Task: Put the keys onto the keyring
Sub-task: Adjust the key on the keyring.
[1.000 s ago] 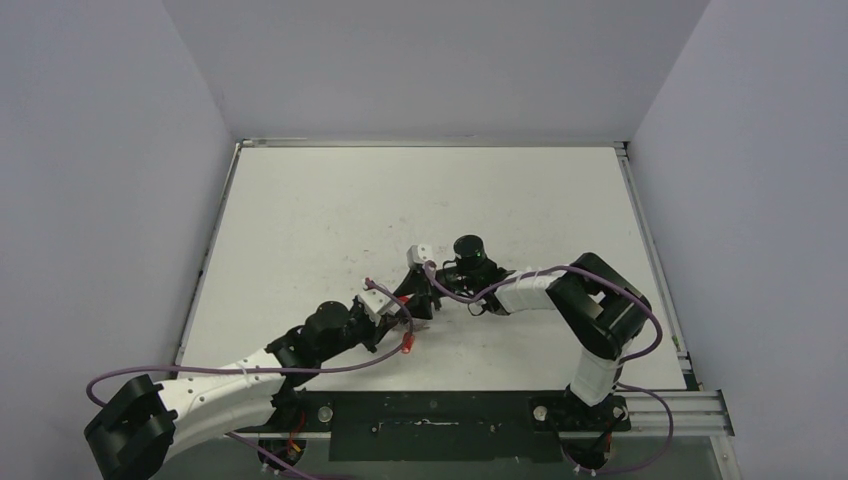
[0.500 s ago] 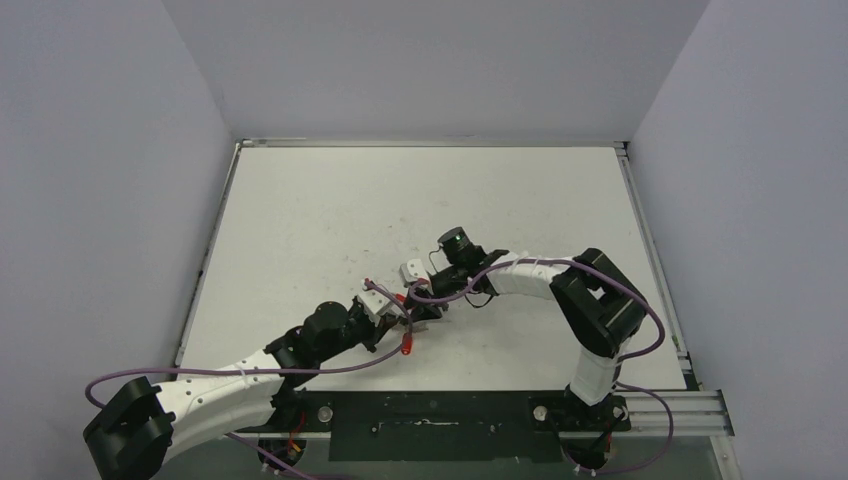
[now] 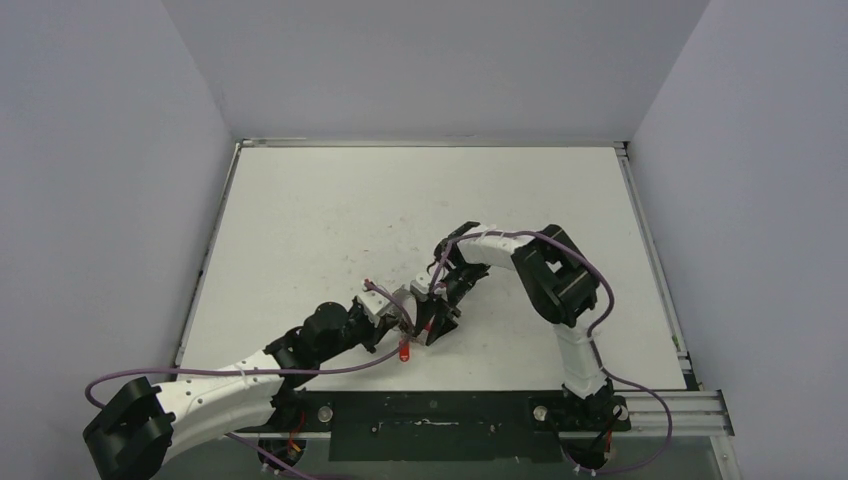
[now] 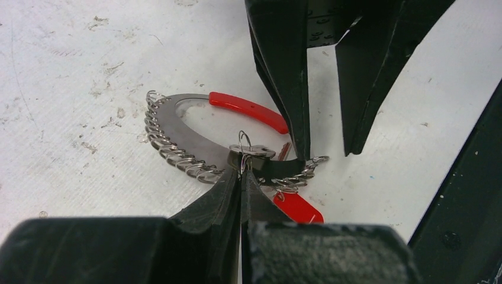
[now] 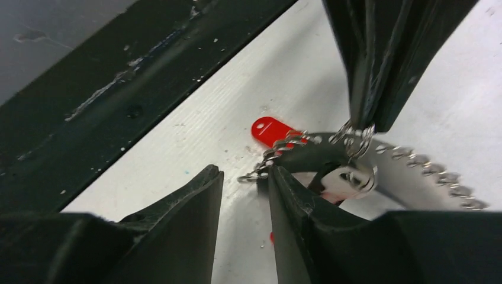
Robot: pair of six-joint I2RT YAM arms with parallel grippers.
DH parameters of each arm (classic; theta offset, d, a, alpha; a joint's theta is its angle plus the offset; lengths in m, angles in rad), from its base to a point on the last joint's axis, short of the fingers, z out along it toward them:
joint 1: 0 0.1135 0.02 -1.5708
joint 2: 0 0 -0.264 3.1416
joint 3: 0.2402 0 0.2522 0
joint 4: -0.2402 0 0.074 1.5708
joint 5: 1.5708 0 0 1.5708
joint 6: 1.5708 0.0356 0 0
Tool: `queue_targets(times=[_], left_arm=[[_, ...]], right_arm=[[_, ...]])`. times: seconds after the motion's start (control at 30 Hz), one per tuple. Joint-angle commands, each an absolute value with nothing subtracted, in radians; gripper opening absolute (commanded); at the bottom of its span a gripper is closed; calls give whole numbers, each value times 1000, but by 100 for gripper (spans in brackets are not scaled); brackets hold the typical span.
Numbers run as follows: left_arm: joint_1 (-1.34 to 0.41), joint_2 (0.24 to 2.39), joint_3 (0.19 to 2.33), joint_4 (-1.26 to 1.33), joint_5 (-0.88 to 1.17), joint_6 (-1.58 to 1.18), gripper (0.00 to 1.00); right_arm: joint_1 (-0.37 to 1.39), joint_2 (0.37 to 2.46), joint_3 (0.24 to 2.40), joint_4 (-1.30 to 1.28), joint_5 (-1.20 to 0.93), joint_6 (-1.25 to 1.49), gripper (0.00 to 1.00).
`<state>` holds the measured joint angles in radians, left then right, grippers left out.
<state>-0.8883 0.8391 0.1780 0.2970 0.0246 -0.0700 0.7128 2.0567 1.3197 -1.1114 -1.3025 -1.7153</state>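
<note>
No readable text or labels

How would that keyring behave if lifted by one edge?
The keyring band looks like rigid flat metal, so it should probably keep its shape. The small silver links strung along it will likely dangle and slide. The red tag may swing.

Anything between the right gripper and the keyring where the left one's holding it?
Nothing visible. The right gripper is open, with the small loops at the keyring edge in its gap, close beside the left gripper pinching the ring.
</note>
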Motion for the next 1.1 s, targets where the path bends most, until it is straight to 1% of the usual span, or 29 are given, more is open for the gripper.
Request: queue_targets(times=[0.0, 0.17, 0.2, 0.23, 0.27, 0.3, 0.37, 0.5, 0.6, 0.63, 0.67, 0.7, 0.73, 0.77, 0.8, 0.83, 0.87, 0.93, 0.97, 1.0, 1.03, 1.07], left_arm=[[-888, 826, 180, 369, 29, -70, 0], [-888, 817, 182, 351, 26, -67, 0], [-889, 818, 181, 350, 23, -66, 0], [-889, 816, 181, 350, 22, -65, 0], [-888, 816, 181, 348, 20, -65, 0], [-888, 815, 182, 347, 20, -64, 0], [-889, 813, 181, 345, 20, -64, 0], [-888, 806, 183, 333, 17, -61, 0], [-889, 796, 183, 323, 16, -59, 0], [-888, 791, 183, 321, 15, -58, 0], [-888, 788, 181, 318, 14, -58, 0], [-888, 783, 180, 315, 12, -59, 0], [-888, 779, 178, 313, 11, -60, 0], [-888, 775, 176, 316, 11, -61, 0], [-888, 772, 173, 318, 11, -63, 0], [-889, 771, 171, 319, 10, -63, 0], [-888, 771, 169, 321, 10, -63, 0], [-887, 773, 162, 331, 9, -63, 0], [-887, 775, 160, 332, 12, -65, 0], [-887, 775, 159, 336, 12, -66, 0], [-888, 777, 156, 338, 14, -67, 0], [-886, 778, 153, 341, 15, -67, 0]], right_arm=[[664, 2152, 1367, -1700, -1479, -2401, 38], [648, 2132, 1338, -1700, -1477, -2415, 57], [641, 2125, 1332, -1700, -1476, -2418, 66], [634, 2115, 1331, -1698, -1476, -2421, 80], [629, 2102, 1329, -1697, -1476, -2429, 97], [624, 2088, 1325, -1697, -1475, -2441, 100], [616, 2046, 1319, -1697, -1463, -2478, 100], [615, 1984, 1374, -1697, -1367, -2504, 100], [611, 1958, 1459, -1694, -1258, -2453, 100], [608, 1949, 1494, -1667, -1214, -2393, 100], [608, 1926, 1513, -1573, -1142, -2278, 100], [623, 1879, 1507, -1407, -1043, -2051, 100], [673, 1820, 1461, -1132, -831, -1756, 100], [747, 1757, 1391, -892, -579, -1538, 100], [818, 1719, 1311, -713, -351, -1391, 100], [829, 1708, 1311, -589, -211, -1330, 100], [830, 1721, 1346, -519, -76, -1204, 100], [829, 1775, 1453, -399, 317, -851, 100], [820, 1800, 1499, -389, 450, -740, 100], [806, 1815, 1531, -394, 496, -654, 100], [793, 1817, 1543, -393, 489, -573, 100], [779, 1804, 1524, -373, 427, -508, 100]])
